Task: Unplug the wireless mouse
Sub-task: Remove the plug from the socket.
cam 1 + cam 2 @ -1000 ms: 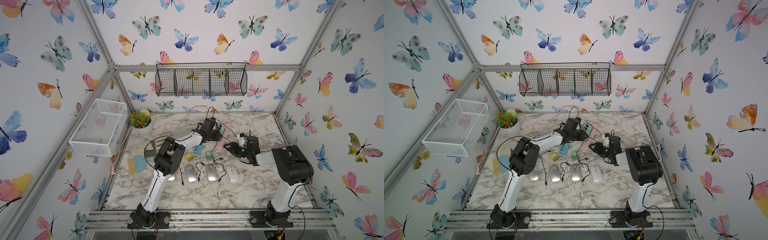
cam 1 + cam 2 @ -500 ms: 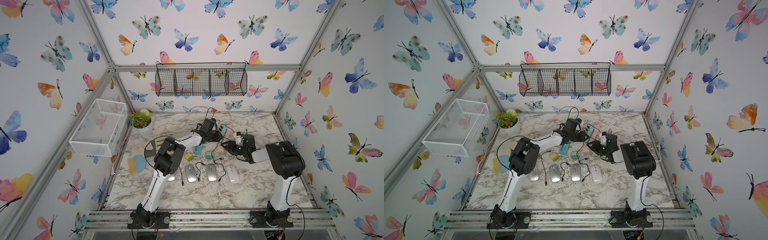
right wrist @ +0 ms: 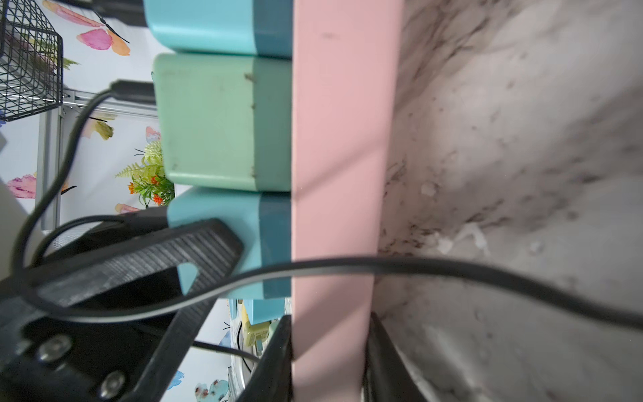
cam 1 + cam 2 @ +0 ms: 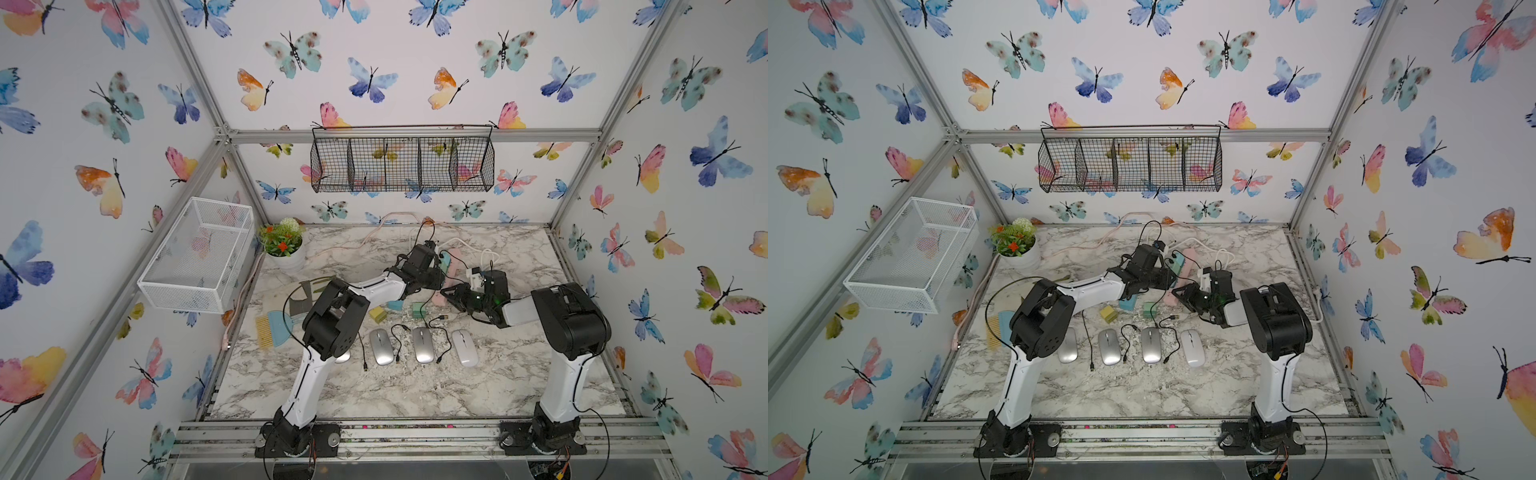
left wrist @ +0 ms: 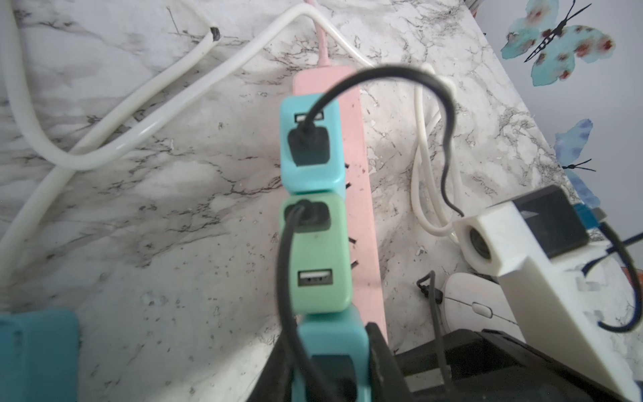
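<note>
On the pink strip [image 3: 341, 139], three chargers [image 5: 315, 250] (two blue): left gripper [image 5: 330, 362] pinches one, right gripper [image 3: 328, 362] the strip.

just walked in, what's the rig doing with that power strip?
The right pincer is clamped across the near end of the pink power strip, bracing it on the marble table. The left pincer grips the blue charger nearest that end. That charger sits flush in the strip, so nothing is unplugged yet. A green charger and a second blue charger are plugged in beyond it. The row of mice lies in front, untouched.
</note>
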Robot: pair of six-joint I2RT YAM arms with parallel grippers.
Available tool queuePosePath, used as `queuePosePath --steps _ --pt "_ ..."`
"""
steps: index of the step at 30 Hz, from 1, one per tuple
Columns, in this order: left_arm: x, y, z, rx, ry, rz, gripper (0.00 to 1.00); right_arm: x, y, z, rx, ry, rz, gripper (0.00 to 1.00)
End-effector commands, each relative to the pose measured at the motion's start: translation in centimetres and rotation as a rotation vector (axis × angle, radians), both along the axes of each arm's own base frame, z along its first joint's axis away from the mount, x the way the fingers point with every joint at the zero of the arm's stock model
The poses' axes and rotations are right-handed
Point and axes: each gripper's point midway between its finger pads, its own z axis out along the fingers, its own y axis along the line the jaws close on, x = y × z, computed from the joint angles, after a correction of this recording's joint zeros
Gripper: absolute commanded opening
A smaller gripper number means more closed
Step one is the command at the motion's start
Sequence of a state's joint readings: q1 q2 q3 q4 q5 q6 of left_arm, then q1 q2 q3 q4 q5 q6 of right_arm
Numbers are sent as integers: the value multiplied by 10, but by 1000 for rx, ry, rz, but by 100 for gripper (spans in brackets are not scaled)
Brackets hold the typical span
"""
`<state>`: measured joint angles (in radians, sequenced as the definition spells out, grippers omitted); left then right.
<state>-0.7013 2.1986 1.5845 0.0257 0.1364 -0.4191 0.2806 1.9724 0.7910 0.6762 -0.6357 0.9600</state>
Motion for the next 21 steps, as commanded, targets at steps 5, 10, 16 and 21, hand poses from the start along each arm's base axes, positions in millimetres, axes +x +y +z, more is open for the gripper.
queuePosePath --steps 5,10,16,21 --pt "-6 5 30 93 -89 35 0 1 -26 -32 -114 70 -102 1" --pt "-9 4 22 72 -32 11 0 0 -26 -34 -119 72 -98 1" --pt "-12 6 26 -65 33 -12 0 -2 -27 -37 -122 80 -100 1" --pt "-13 9 31 136 -89 21 0 -3 -27 -39 -128 85 -99 1"
